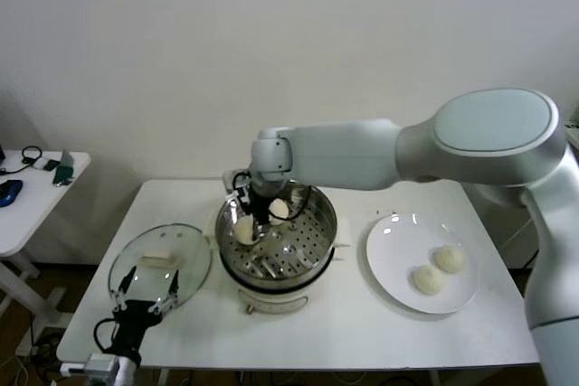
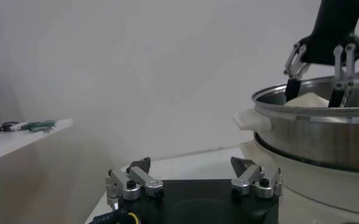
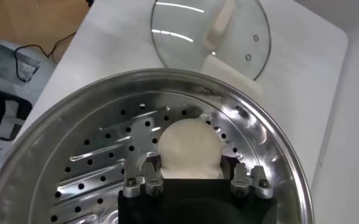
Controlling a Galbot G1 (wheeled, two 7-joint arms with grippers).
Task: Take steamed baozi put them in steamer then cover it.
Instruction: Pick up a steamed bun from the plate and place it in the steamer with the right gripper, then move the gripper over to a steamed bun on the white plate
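Reaching into the steamer (image 1: 277, 240), the right gripper (image 1: 261, 217) releases a baozi (image 3: 189, 148) low over the perforated floor, apparently to set it beside another bun (image 1: 280, 209) (two wait on the plate (image 1: 389, 264)), while the left gripper (image 1: 147, 300), fingers spread, idles near the glass lid (image 1: 160, 266).

We saw a white table (image 1: 298, 336) carrying the steamer (image 1: 277, 264) in the middle. The glass cover (image 1: 161, 264) lay flat to the steamer's left, and a white plate (image 1: 398, 264) sat to its right.
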